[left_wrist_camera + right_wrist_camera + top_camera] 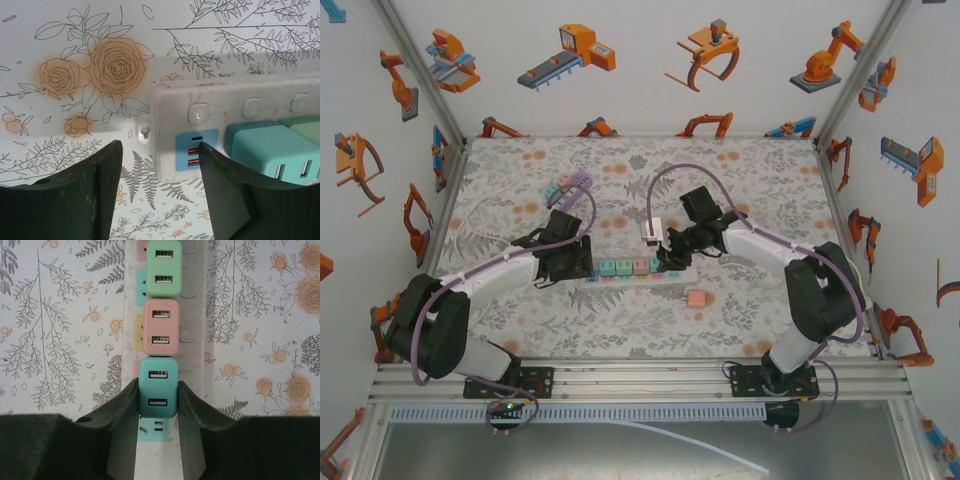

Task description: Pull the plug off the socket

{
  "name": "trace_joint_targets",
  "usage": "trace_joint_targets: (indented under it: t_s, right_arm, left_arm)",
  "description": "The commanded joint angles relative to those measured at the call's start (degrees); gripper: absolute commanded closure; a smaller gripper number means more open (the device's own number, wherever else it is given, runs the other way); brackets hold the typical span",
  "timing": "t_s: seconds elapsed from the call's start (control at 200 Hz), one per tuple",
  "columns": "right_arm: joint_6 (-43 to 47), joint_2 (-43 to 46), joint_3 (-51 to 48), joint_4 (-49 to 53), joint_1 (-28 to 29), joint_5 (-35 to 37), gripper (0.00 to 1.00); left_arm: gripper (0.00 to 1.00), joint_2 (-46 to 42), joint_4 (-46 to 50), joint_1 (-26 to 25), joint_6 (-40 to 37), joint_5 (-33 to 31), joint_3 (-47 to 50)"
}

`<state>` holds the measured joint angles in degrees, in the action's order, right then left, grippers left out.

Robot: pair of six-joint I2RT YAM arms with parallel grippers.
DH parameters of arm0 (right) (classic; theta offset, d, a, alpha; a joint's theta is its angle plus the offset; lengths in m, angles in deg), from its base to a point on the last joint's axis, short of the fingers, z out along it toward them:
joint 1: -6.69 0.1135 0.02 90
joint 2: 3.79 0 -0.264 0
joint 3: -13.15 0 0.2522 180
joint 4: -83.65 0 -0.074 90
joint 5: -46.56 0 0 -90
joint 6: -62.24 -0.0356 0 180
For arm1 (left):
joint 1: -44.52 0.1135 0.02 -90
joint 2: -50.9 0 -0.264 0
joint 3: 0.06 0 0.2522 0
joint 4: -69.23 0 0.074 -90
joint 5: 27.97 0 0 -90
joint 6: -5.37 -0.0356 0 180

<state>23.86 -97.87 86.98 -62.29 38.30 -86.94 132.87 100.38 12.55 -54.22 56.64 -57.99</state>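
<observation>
Right hand (157, 392) grips one teal plug (158, 374) — four in row; left hand (160, 150) half-open.

No word, brand, number or sign can be read anywhere. The power strip (235, 95), the teal plug (158, 387) and the flowered counter (740, 170) show no lettering, and the wall prints (575, 55) are drawings of robot arms.

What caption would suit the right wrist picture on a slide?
Right gripper shut on a teal plug, next to a pink plug and a green plug on the white power strip.
</observation>
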Motion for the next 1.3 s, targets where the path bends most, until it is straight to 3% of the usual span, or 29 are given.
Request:
trace_joint_targets:
  t_s: [0.0, 0.34, 0.516, 0.656, 0.806, 1.097, 1.297]
  right_arm:
    - [-2.2, 3.6, 1.5, -3.7, 0.2, -5.3, 0.92]
    - [-14.2, 13.1, -5.7, -13.3, -0.3, -2.5, 0.91]
    - [-31.6, 19.5, -9.3, -22.1, -0.3, 0.9, 0.92]
    - [-52.0, 25.5, -13.7, -32.0, -0.2, 10.1, 0.93]
    - [-67.8, 31.4, -15.4, -31.6, 0.3, 18.6, 0.97]
    - [-87.1, 43.1, -25.3, -31.6, 5.7, 38.0, 0.98]
    - [-97.6, 47.7, -34.6, -35.5, 15.7, 54.7, 0.99]
  left_arm:
    - [0.41, 2.4, 3.2, -0.4, -0.4, -5.9, 2.0]
    - [0.38, -3.7, 4.9, -0.5, -0.6, -4.7, -0.4]
    - [0.35, -8.2, 6.3, -0.5, -2.0, -4.5, -3.1]
    - [0.32, -14.0, 3.7, -0.6, -5.6, 1.9, -3.0]
    - [0.24, -21.7, -0.6, -1.4, -12.5, 14.8, -1.4]
    - [0.14, -30.8, -1.8, -9.5, -26.2, 30.0, -1.1]
    - [0.07, -33.0, -1.3, -13.2, -31.8, 35.3, -0.5]
